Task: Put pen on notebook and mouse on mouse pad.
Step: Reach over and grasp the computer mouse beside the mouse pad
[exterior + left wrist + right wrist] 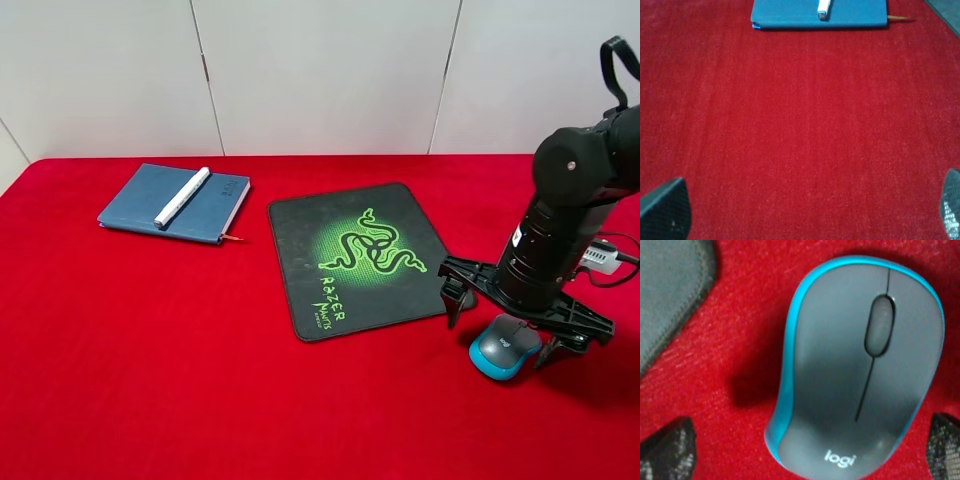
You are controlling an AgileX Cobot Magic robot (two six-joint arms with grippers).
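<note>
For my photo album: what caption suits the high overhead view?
Open right gripper poised over the mouse beside the mouse pad; pen already on the notebook.

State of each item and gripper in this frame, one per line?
notebook: closed, flat
pen: lying on the notebook
mouse pad: flat, bare
mouse: on the red cloth beside the mouse pad
left gripper: open, empty
right gripper: open over the mouse

Red table (perhaps cloth-covered) bears notebook, mouse pad, mouse.
</note>
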